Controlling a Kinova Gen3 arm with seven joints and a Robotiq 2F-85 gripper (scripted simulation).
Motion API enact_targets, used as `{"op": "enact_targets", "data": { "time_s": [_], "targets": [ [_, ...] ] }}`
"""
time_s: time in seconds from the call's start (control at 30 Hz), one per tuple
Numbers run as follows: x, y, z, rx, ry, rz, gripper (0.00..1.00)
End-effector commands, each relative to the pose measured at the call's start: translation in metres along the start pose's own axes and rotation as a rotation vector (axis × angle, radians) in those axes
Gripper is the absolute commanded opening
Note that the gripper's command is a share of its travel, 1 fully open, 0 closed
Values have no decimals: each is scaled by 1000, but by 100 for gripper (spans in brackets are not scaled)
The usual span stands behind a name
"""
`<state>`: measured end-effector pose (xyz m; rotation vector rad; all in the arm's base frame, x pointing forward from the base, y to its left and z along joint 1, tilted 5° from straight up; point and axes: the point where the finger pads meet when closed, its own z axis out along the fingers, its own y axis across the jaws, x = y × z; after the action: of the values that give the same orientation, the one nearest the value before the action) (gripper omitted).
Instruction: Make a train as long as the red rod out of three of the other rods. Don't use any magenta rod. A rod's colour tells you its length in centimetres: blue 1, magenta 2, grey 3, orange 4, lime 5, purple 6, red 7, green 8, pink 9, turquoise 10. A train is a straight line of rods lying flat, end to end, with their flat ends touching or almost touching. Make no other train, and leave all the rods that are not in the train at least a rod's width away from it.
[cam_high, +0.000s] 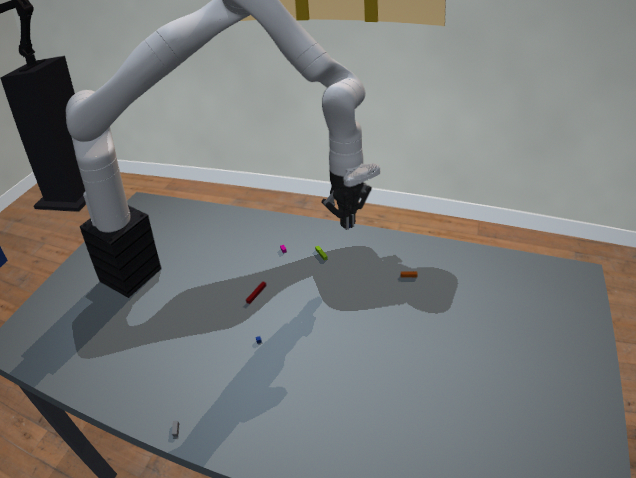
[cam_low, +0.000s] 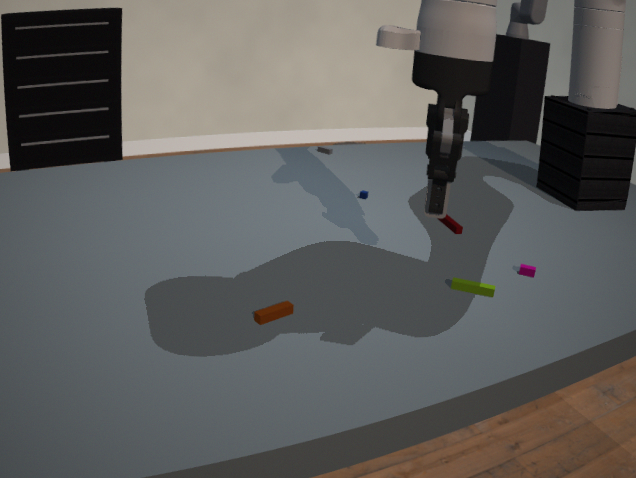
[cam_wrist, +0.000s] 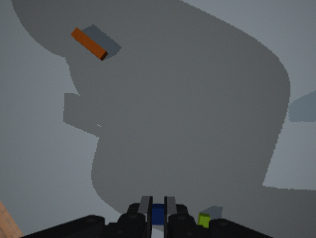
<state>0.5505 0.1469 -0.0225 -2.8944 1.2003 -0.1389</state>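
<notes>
My gripper (cam_high: 347, 224) (cam_low: 435, 208) (cam_wrist: 158, 211) is shut on a small blue rod (cam_wrist: 158, 215) and hangs well above the grey table (cam_high: 462, 385). A lime rod (cam_high: 321, 252) (cam_low: 473, 286) (cam_wrist: 203, 219) lies below it, a little to one side. An orange rod (cam_high: 408, 274) (cam_low: 273, 311) (cam_wrist: 89, 43) lies further out, inside the arm's shadow. The red rod (cam_high: 256, 292) (cam_low: 452, 224) lies alone nearer the base. A second blue rod (cam_high: 258, 339) (cam_low: 363, 194) lies on the table. A grey rod (cam_high: 175, 428) (cam_low: 324, 150) lies near the table edge. A magenta rod (cam_high: 282, 248) (cam_low: 527, 270) lies near the lime rod.
The arm's black base (cam_high: 120, 251) (cam_low: 586, 154) stands on the table at the middle of one end. A black pedestal (cam_high: 43, 128) and a black slatted cabinet (cam_low: 61, 87) stand off the table by the walls. The rods lie widely apart.
</notes>
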Motion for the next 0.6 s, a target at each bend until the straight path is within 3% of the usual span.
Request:
{"op": "enact_targets", "data": {
  "time_s": [0.0,0.4,0.57],
  "targets": [
    [0,0,2,1,0,0,5],
    [0,-1,34,1,0,0,5],
    [0,-1,57,1,0,0,5]
  ]
}}
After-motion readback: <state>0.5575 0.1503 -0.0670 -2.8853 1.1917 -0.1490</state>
